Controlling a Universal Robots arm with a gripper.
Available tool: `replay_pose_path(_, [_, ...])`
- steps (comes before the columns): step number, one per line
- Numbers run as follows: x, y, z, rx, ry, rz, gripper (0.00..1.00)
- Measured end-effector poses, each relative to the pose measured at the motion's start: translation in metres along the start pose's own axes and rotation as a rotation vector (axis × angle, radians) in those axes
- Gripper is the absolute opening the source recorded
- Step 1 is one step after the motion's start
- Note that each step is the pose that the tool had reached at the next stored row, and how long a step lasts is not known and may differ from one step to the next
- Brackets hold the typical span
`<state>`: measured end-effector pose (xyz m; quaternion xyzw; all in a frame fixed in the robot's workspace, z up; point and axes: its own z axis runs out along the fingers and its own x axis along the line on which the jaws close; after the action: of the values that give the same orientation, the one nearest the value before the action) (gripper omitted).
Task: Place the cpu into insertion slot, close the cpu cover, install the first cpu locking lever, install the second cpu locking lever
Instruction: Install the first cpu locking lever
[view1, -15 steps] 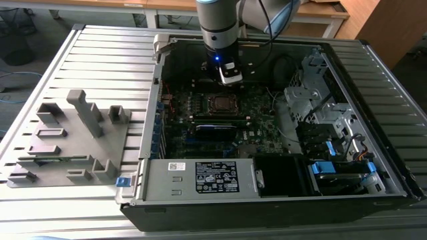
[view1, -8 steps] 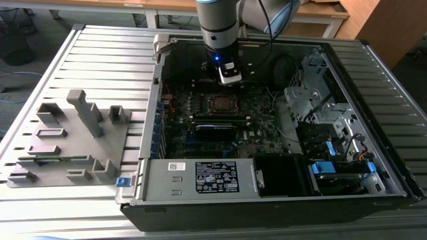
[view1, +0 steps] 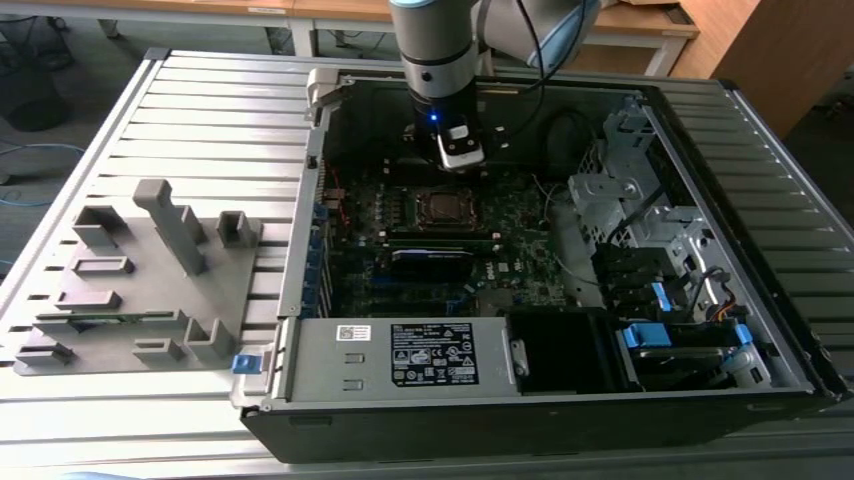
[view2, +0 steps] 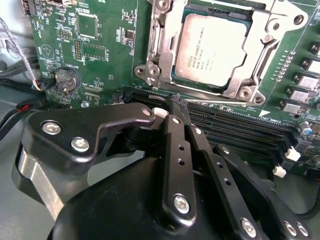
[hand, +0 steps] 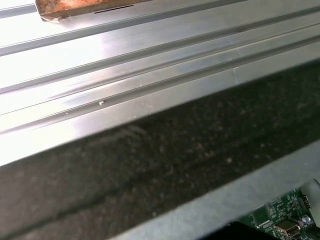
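The gripper (view1: 461, 156) hangs in the upper centre of the exterior view. In the second wrist view its black fingers (view2: 175, 150) lie together with nothing between them. Just below it in the exterior view lies the insertion slot (view1: 441, 206) on the green motherboard (view1: 400, 275). The cpu (view2: 210, 50) sits in that slot, small dark print on its top, and the cpu cover (view2: 159, 55) frames it. Near the bottom of the exterior view, a white printed label (view1: 434, 352) sits on the open computer case (view1: 534, 415).

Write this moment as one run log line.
cpu: seated in insertion slot | cpu cover: down around cpu | claw: shut, empty, near insertion slot
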<state>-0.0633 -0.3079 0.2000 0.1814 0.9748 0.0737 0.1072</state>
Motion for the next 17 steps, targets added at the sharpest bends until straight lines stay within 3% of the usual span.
replay_pose_path(3, [0.0002,-0.0001,0.0003,-0.001,-0.0036,0.0,0.1])
replay_pose_path(17, [0.0025,0.0004,0.0005,0.0021,-0.0072,0.018,0.1])
